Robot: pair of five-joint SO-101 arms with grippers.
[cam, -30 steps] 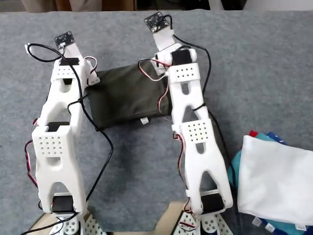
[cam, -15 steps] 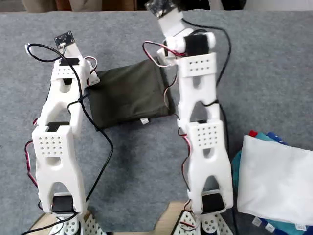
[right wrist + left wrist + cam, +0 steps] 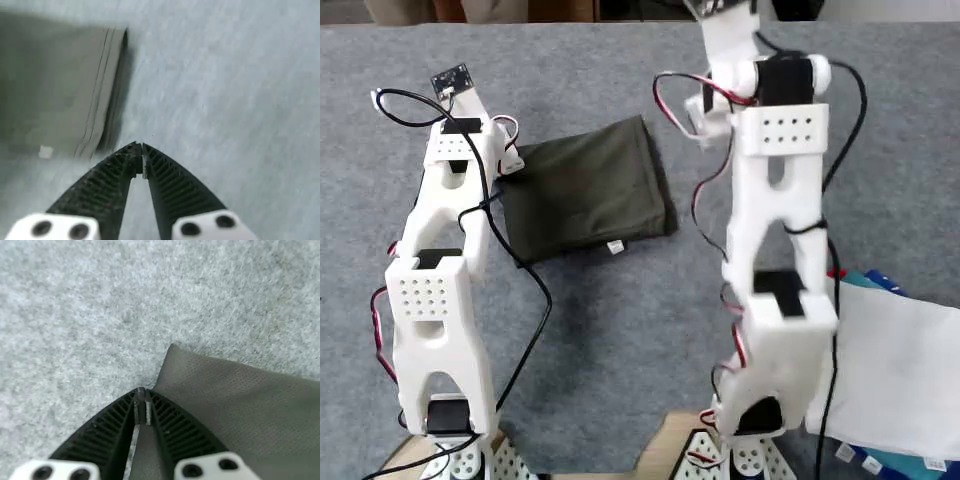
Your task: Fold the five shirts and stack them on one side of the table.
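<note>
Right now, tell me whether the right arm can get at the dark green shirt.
Probably yes: the right gripper hangs shut just beside the shirt, with only bare table between them.

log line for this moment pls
left gripper shut at olive shirt corner | right gripper shut over table beside shirt | shirt stack on right arm's side, white on top

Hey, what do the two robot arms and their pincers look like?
The left arm and right arm are white, blocky plastic with grids of small holes and black motors. A black cable and thin red-and-white wires trail along them. The left pincer and right pincer are black, with ribbed, tapering fingers.
</note>
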